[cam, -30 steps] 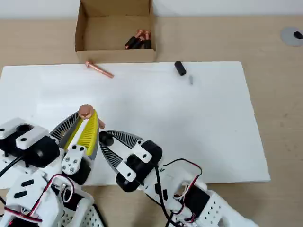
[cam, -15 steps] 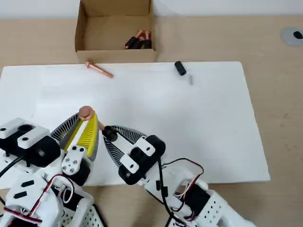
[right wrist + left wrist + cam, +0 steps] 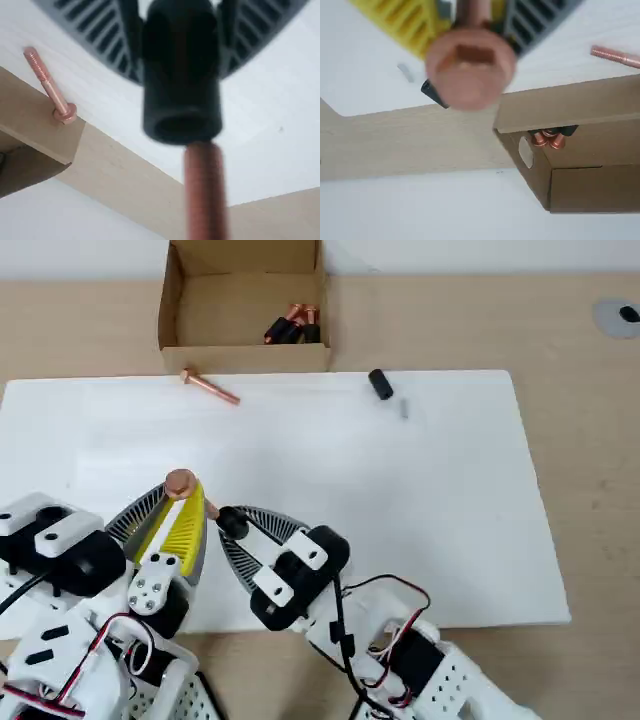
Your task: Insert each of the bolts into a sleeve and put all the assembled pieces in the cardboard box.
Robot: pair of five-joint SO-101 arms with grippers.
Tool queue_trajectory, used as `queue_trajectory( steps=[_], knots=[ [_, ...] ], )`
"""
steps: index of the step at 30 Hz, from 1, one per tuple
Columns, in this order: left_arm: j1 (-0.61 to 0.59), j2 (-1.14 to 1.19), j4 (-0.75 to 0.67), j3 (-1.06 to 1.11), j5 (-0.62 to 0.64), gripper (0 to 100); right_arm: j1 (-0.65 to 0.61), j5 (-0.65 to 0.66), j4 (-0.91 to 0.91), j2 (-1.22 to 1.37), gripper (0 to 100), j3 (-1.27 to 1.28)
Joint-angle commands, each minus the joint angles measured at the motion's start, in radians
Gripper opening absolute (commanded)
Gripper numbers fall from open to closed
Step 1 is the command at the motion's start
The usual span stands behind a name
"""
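Near-left on the white mat (image 3: 420, 520), my left gripper (image 3: 184, 492) clamps a bolt (image 3: 180, 481). My right gripper (image 3: 230, 525), just beside it, grips a black sleeve (image 3: 182, 85), bolt tip at its mouth. Far side: spare bolt (image 3: 210, 386) and spare sleeve (image 3: 380, 384) lie near the cardboard box (image 3: 243, 358), assembled pieces (image 3: 293, 328) inside.

White arm shells (image 3: 60, 680), black motors (image 3: 85, 565), red-black cables (image 3: 395, 583); ribbed grey pincer fingers (image 3: 135, 512), one yellow.
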Motion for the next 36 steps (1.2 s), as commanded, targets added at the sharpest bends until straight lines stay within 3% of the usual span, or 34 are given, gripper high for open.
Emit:
queue_trajectory(
  steps=[1,9,18,27,31,36],
  knots=[
    [0.015,-0.001,-0.049,-0.035,0.006,1,0.012,-0.011,-0.029,-0.156,1.0,-0.004],
    [0.017,0.002,-0.057,-0.028,0.058,1,0.012,-0.011,-0.029,-0.156,1.0,-0.004],
    [0.143,0.004,-0.054,-0.026,0.066,1,0.012,-0.011,-0.029,-0.156,1.0,-0.004],
    [0.127,-0.001,-0.021,-0.034,-0.026,1,0.015,-0.017,-0.031,-0.156,1.0,-0.004],
    [0.055,-0.001,-0.055,-0.032,-0.025,1,0.018,-0.097,-0.064,-0.156,0.9,-0.004],
    [0.005,-0.001,-0.106,-0.035,-0.023,1,0.018,-0.100,-0.109,-0.153,0.9,-0.004]
  ],
)
